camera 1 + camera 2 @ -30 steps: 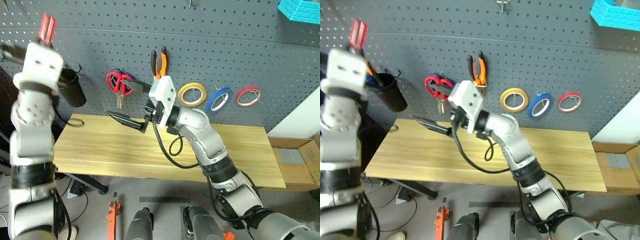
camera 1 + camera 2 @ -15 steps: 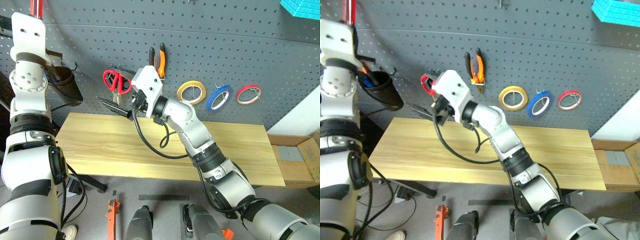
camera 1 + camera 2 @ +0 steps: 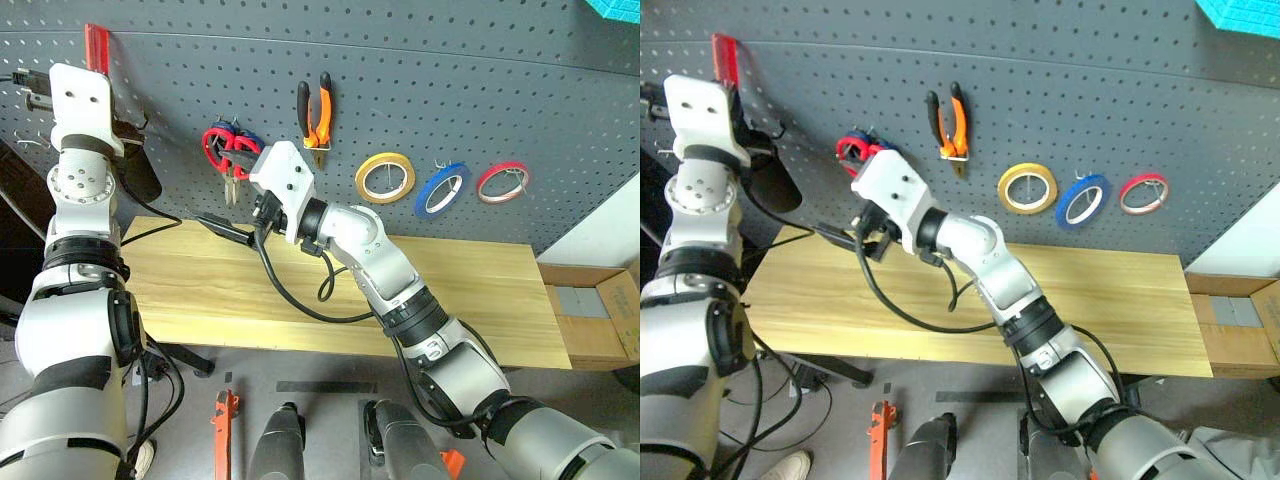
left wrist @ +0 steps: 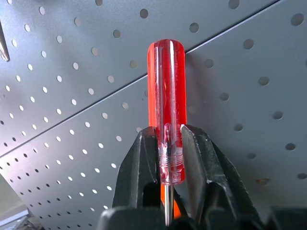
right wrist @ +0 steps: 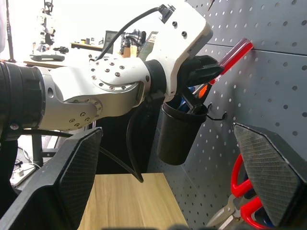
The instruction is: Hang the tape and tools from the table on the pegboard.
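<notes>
Red screwdriver left – your left gripper clamps it at pegboard ten o'clock; right gripper wide, empty – others hung.

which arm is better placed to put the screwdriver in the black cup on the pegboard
Left. Its gripper is shut on the screwdriver, up against the pegboard just above the black cup. The right gripper is open and empty.

Red screwdriver stands handle-up, clamped against the grey pegboard. Red scissors, orange pliers and blue tape hang there; wooden counter bare.
</notes>
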Robot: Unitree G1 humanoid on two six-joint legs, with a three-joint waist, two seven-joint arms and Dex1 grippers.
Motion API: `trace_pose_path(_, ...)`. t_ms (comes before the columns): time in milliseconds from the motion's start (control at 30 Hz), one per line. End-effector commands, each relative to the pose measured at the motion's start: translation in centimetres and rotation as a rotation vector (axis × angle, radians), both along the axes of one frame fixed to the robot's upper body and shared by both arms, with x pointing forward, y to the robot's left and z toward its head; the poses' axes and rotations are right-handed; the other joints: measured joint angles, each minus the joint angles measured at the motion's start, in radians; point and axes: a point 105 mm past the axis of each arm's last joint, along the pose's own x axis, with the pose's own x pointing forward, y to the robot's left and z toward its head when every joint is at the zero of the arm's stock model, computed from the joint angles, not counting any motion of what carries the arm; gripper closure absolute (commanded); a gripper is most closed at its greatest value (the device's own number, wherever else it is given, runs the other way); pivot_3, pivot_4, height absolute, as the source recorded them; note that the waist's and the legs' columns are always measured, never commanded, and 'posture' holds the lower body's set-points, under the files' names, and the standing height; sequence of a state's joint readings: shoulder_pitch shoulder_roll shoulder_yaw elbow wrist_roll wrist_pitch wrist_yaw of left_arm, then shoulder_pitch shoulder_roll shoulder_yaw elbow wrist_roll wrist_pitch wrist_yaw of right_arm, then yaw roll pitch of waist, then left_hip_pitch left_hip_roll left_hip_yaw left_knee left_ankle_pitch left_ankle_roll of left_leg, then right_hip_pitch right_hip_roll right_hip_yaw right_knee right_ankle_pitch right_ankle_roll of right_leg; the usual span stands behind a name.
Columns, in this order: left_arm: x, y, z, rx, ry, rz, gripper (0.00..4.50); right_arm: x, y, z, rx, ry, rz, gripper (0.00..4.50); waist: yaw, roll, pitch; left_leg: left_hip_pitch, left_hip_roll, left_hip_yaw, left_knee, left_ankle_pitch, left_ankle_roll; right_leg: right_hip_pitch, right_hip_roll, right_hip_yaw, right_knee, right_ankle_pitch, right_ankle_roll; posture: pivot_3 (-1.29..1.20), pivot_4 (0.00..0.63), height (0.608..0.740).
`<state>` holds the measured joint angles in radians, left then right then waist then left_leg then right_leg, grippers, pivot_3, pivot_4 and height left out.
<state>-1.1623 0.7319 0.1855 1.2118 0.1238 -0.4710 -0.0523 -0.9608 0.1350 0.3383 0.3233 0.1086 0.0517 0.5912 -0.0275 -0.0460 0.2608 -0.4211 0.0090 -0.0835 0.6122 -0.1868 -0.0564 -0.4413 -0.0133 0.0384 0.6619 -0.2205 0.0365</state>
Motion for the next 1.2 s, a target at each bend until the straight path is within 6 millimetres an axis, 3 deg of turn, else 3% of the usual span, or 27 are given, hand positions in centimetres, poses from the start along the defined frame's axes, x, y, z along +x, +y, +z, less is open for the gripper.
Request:
trace_pose_path(33,-0.5,-0.5,1.6,0.005,-0.078,-0.023,4.13,-1.4,0.8,1.4,0.046,-0.033,0.046,0.0,0.0,0.0,0.0,0.0,0.0,0.0,0.0,0.0,0.0,0.0,0.0,0.0,0.0,0.0,0.0,0.03,0.27,0.74)
trace_pose_path(100,-0.6,-0.6,1.6,0.009,-0.085,-0.031,4.13,-1.3,0.8,1.3,0.042,-0.035,0.041,0.0,0.0,0.0,0.0,0.0,0.0,0.0,0.0,0.0,0.0,0.0,0.0,0.0,0.0,0.0,0.0,0.03,0.266,0.74)
trace_pose_path(133,-0.7,-0.6,1.7,0.009,-0.089,-0.033,3.42,-1.2,0.7,1.2,0.04,-0.035,0.038,0.0,-0.001,0.0,0.0,0.0,0.0,0.0,0.0,0.0,0.0,0.0,0.0,0.0,0.0,0.0,0.0,0.03,0.266,0.74)
trace_pose_path(467,-3.2,1.8,2.5,0.019,-0.154,0.03,0.05,-0.9,0.3,0.0,0.004,-0.049,0.027,0.0,-0.005,0.0,0.0,0.0,0.0,0.001,-0.001,0.0,0.0,0.0,0.0,0.0,0.0,0.002,-0.003,0.05,0.231,0.74)
trace_pose_path(633,-4.7,1.7,2.9,-0.029,-0.187,-0.003,0.01,-0.7,-0.3,0.2,0.001,-0.066,0.018,0.0,-0.003,-0.002,-0.001,0.0,0.001,0.001,0.0,0.0,0.0,0.0,0.0,0.0,0.0,0.003,-0.005,0.06,0.206,0.74)
trace_pose_path(867,-7.5,-5.4,1.8,-0.059,-0.096,-0.285,0.01,-0.9,-4.3,-0.7,-0.041,-0.081,-0.013,0.0,0.011,-0.008,-0.006,-0.001,0.001,0.0,0.0,0.001,-0.002,0.0,-0.004,0.0,-0.001,0.003,-0.005,0.08,0.145,0.74)
trace_pose_path(967,-8.5,-8.9,-1.5,-0.088,0.027,-0.365,0.01,-1.4,-6.6,-2.0,-0.087,-0.093,-0.055,0.0,0.012,-0.01,-0.013,-0.001,0.0,0.0,0.0,0.001,-0.003,0.001,-0.005,0.0,-0.001,0.004,-0.005,0.08,0.132,0.74)
trace_pose_path(1200,-10.7,-14.1,-13.5,-0.352,0.348,-0.416,0.01,0.9,-13.1,-8.3,-0.114,0.185,-0.403,0.0,0.012,-0.008,-0.063,0.006,-0.001,0.003,-0.001,0.001,-0.003,0.006,-0.002,0.002,-0.004,0.003,-0.006,0.05,0.077,0.74)
